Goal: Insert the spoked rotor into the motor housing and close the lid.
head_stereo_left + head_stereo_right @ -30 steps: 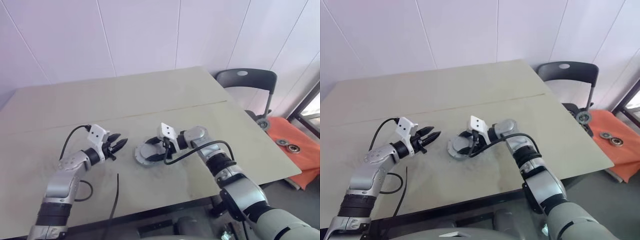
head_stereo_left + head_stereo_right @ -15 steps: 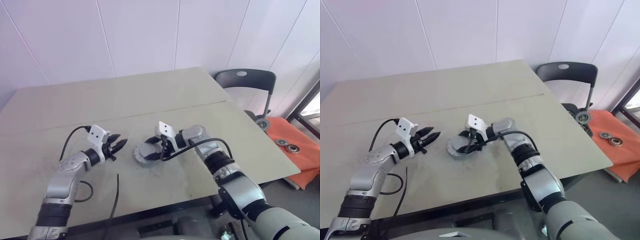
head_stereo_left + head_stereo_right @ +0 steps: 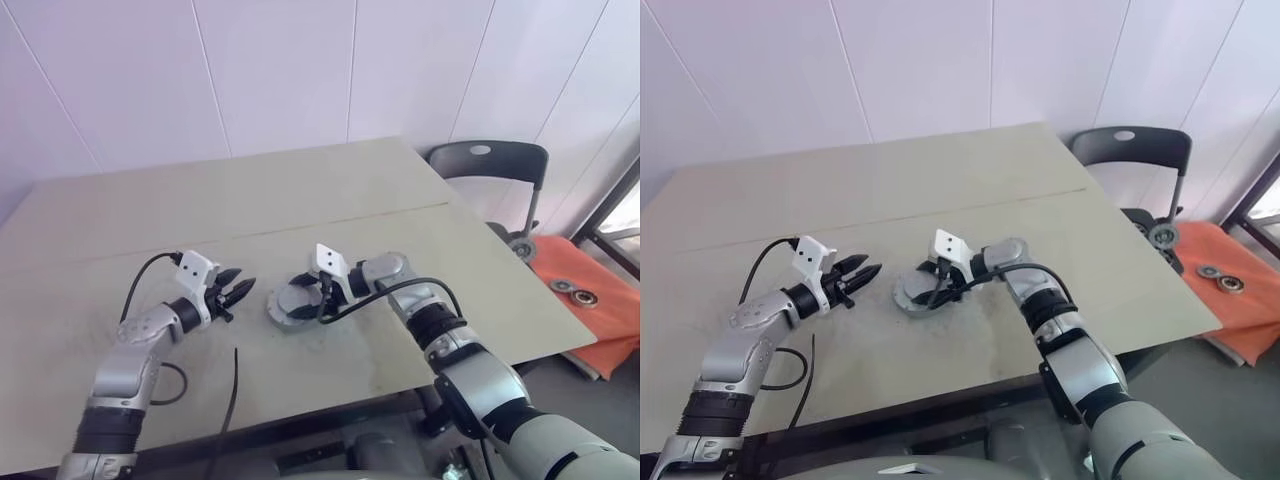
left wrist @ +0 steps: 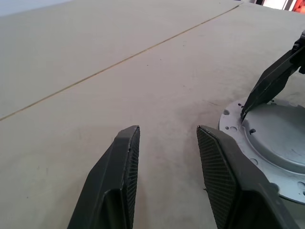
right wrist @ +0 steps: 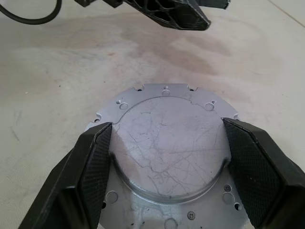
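Observation:
A grey metal disc, the lid [image 5: 167, 157], lies flat on the table [image 3: 300, 200]. It has a raised round middle and a flange with small holes. My right gripper [image 5: 167, 130] reaches across it from the right, one finger on each side of the raised middle and shut on it. My left gripper [image 3: 240, 290] hovers just left of the lid [image 3: 288, 305], pointing at it, open with only bare table between its fingers [image 4: 119, 167]. The spoked rotor and the motor housing are out of view; whether anything sits under the lid I cannot tell.
A black cable [image 3: 232, 390] trails over the table's near edge by my left arm. A dark chair [image 3: 490, 165] stands past the table's right corner. An orange mat [image 3: 595, 300] with round metal parts lies on the floor at the right.

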Motion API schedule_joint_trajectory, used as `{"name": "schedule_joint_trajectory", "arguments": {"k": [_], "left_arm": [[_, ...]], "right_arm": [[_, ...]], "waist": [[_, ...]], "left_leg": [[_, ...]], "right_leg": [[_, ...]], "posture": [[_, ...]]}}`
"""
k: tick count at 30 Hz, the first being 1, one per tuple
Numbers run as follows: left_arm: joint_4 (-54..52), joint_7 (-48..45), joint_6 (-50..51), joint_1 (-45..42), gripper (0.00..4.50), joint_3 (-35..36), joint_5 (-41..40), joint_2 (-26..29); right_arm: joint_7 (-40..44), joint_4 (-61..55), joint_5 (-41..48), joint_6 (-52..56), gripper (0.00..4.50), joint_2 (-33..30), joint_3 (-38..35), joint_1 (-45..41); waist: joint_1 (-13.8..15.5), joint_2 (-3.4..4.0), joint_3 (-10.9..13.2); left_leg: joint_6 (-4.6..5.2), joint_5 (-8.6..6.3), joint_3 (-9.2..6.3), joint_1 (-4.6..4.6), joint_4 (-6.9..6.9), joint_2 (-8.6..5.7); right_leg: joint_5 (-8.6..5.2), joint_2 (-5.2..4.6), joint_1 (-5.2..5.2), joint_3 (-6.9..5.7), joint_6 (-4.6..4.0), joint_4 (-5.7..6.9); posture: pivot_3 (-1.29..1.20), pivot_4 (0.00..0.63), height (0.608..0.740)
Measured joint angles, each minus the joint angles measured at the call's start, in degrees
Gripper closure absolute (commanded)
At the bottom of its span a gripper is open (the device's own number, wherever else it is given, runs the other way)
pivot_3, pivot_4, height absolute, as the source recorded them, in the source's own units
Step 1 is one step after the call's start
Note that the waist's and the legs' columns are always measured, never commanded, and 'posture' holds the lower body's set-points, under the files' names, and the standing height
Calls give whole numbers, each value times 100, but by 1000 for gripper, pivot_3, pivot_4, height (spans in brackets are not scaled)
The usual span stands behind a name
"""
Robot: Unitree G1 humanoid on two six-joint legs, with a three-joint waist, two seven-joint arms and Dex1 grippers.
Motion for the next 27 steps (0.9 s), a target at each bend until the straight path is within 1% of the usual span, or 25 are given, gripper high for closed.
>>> {"name": "schedule_joint_trajectory", "arguments": {"k": [6,16,23,27], "left_arm": [[0,3,0,3,2508,0,0,-4],[-2,4,0,47,2508,0,0,-15],[-7,4,0,47,2508,1,0,-15],[-8,4,0,47,2508,1,0,-15]], "right_arm": [[15,90,-62,-152,1309,-17,95,-47],[31,146,-35,-31,1309,13,81,-103],[151,171,46,533,1309,62,-16,-191],[168,144,60,576,1309,62,-28,-178]], "waist": [[-5,1,2],[-9,1,2],[-12,1,4],[-15,2,4]], "left_leg": [[0,-1,1,42,2,-1],[0,-1,1,44,0,-1],[0,-1,1,42,-4,-1],[-1,-2,1,41,-12,-1]], "right_leg": [[-7,-1,50,1,-7,-14],[-7,-2,51,1,-7,-15],[-7,-2,47,1,-7,-17],[-8,-2,46,1,-6,-27]], "posture": [[0,0,740],[0,0,740],[0,0,740],[0,0,740]]}}
